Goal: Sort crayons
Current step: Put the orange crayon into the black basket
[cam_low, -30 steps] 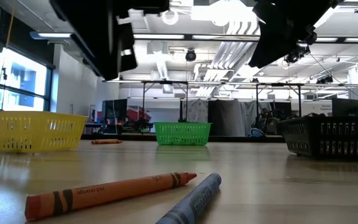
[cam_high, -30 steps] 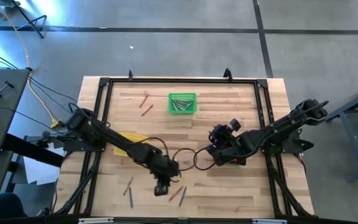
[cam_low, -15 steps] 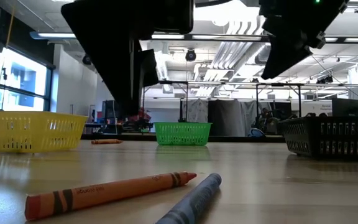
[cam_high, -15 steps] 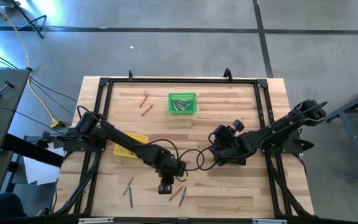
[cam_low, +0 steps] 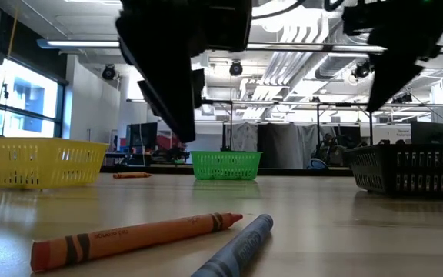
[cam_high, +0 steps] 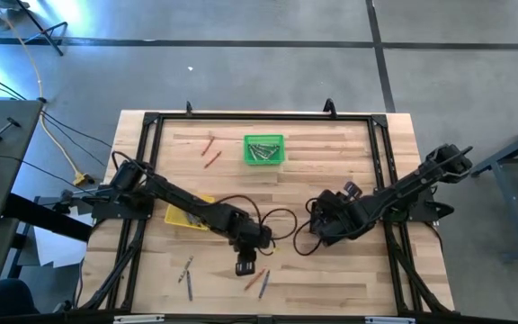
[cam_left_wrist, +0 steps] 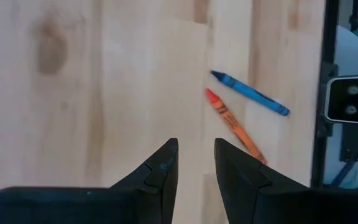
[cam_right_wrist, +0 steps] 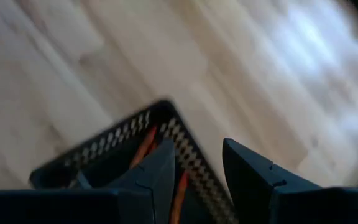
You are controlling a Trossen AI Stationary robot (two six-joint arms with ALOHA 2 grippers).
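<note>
One camera hangs overhead, facing straight down on the whole table (cam_high: pixel 331 144). Another sits at tabletop level, close to two crayons (cam_low: pixel 137 237), facing the room. Both wrist cameras face down, close above the wood.

On the table (cam_high: pixel 331 279), one basket (cam_high: pixel 264 149) holding crayons sits at the far middle, with two crayons (cam_high: pixel 210 151) lying to its left. A second basket (cam_high: pixel 185 212) sits at the left under the left arm. Near the front edge lie two crayon pairs, one (cam_high: pixel 186 269) front-left, another (cam_high: pixel 259 281) just before the left gripper (cam_high: pixel 245 266). The right gripper (cam_right_wrist: pixel 194 171) hangs over a third basket (cam_right_wrist: pixel 114 140) at the right, with crayons inside.
</note>
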